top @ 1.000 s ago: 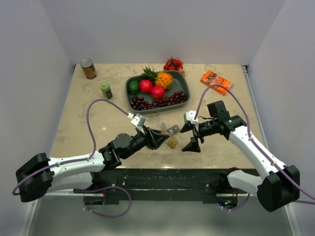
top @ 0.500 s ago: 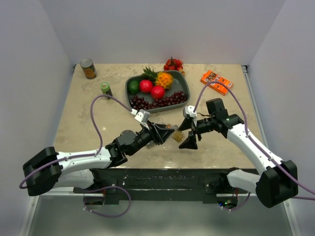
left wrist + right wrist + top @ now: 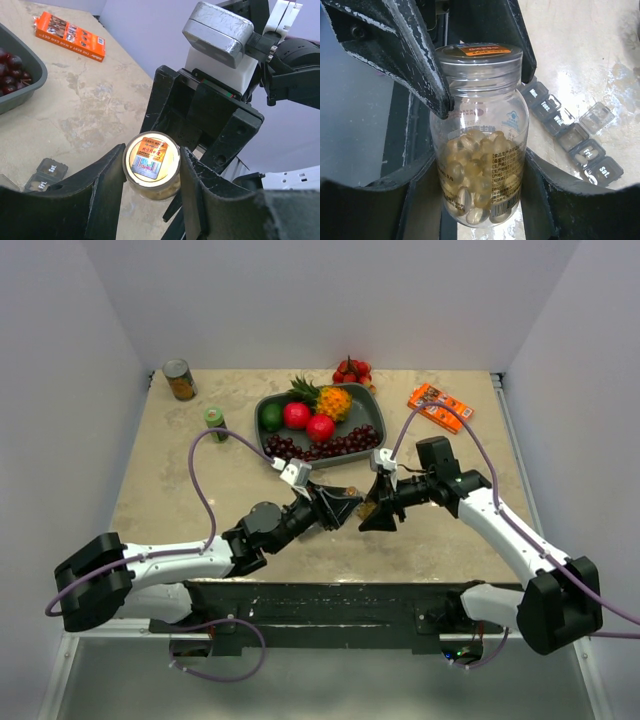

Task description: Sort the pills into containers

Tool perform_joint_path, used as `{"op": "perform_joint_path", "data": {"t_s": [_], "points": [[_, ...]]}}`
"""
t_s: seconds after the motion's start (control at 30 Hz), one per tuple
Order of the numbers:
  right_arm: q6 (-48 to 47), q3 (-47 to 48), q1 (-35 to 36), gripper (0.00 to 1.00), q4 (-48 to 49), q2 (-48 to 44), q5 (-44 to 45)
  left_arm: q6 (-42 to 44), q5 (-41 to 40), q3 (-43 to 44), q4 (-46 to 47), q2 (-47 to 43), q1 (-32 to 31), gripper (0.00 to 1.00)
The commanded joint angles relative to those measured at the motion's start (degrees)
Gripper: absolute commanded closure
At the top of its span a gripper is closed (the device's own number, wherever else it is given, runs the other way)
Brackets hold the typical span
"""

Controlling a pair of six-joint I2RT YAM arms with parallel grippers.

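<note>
**Two-handed hold on a capped pill bottle beside the organiser**

The beige, marble-patterned tabletop (image 3: 160, 490) carries the large grey plastic fruit tray (image 3: 27, 80) at the back, out of the working area. The two arms meet in front of it, near the table's middle.

The left gripper (image 3: 152, 165) is clamped narrowly on the top end of the clear plastic pill bottle (image 3: 480, 150). Its black fingers (image 3: 427, 70) sit at the neck and the transparent screw cap (image 3: 151, 159). The right gripper (image 3: 480, 165) faces it from the opposite side. Its jaws are drawn in around the bottle's body, and the pads appear to lie against both walls.

One arm bracing the body and the other holding the cap looks like preparation for twisting the cap off.

The containers, a long dark-grey plastic strip of day-labelled compartments (image 3: 565, 130), lie flat on the table just beyond the bottle. This puts them close at hand for pouring. One translucent lid (image 3: 596, 117) is flipped open.

The amber softgel capsules (image 3: 465, 175) fill the lower part of the bottle, which is closed. Sorting therefore seems not yet begun. What most of the compartments hold cannot be made out, though the Fri one holds a white pill.
</note>
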Motion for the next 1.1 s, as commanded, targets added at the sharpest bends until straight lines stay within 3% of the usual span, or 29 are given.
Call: {"op": "perform_joint_path", "data": {"t_s": [0.0,0.03,0.07,0.17,0.37,0.47,0.83,1.07], "points": [[-1.09,1.13,0.19,1.00,-0.43,-1.95,2.75,4.32,0.62,0.55,3.82,-2.57,-0.10,0.57],[-3.27,1.21,0.19,1.00,-1.04,-2.48,2.92,5.46,2.02,0.29,3.12,-4.32,-0.10,0.42],[-4.51,1.48,0.19,1.00,-2.70,-2.74,3.19,6.43,3.25,0.02,0.76,-5.38,0.07,0.18],[-11.19,1.92,0.27,1.00,-7.18,-4.15,4.42,11.61,9.74,-2.87,-3.11,-11.71,1.12,0.01],[-22.79,1.13,0.19,1.00,-13.34,-7.04,5.38,32.16,27.15,-4.28,-21.03,-21.56,3.24,0.01],[-26.22,-0.01,0.10,1.00,-14.40,-7.84,4.60,40.62,34.19,-6.74,-19.57,-23.76,3.24,0.01],[-30.89,-2.83,0.27,1.00,-14.76,-9.07,3.45,45.81,40.79,3.18,-15.36,-6.29,2.71,0.09],[-30.89,-3.09,0.36,1.00,-14.50,-8.90,3.72,46.26,38.77,4.33,-13.50,-5.22,2.71,0.09]]}}
